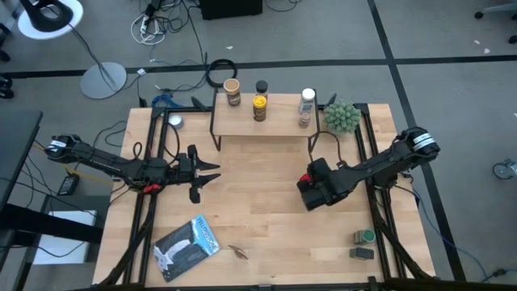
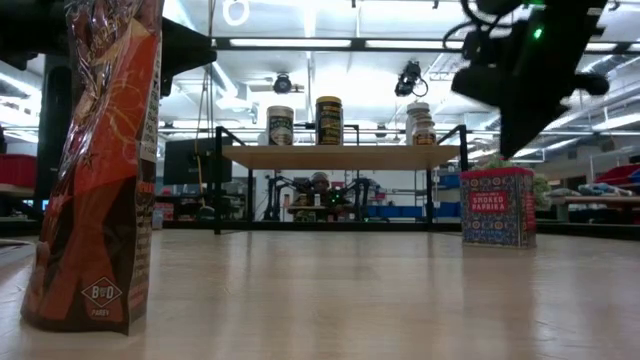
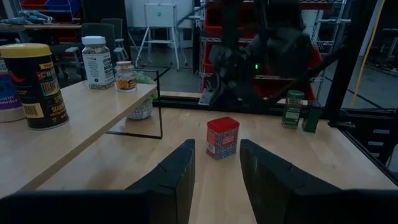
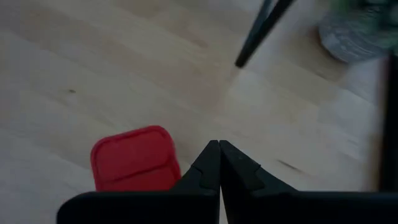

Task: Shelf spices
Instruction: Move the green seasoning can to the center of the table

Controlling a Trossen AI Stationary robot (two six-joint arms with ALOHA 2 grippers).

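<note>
Light-wood tabletop (image 1: pixel 266 218). Shelf (image 1: pixel 279 123) at 12 o'clock, on black legs, carrying tan-lidded jar (image 1: pixel 233 91), black-lidded jar (image 1: pixel 261 86), yellow jar (image 1: pixel 259 107), white-capped bottle (image 1: pixel 307 102). Potted plant (image 1: pixel 342 118) at 1 o'clock. Red tin (image 3: pixel 222 137) at 3 o'clock. Two green tins (image 1: pixel 363 244) at 4 o'clock. Blue-white packet (image 1: pixel 187 247) at 7 o'clock.

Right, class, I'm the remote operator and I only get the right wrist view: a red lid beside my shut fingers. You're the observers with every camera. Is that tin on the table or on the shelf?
Observer: On the table. The red tin stands upright in front of the shelf.
Operator: Is my gripper touching it?
Observer: It seems not. In the low view the right gripper hangs above the tin with a gap showing.
Operator: Where's the other arm?
Observer: The left gripper hovers over the table's left half, fingers apart, holding nothing.
</note>
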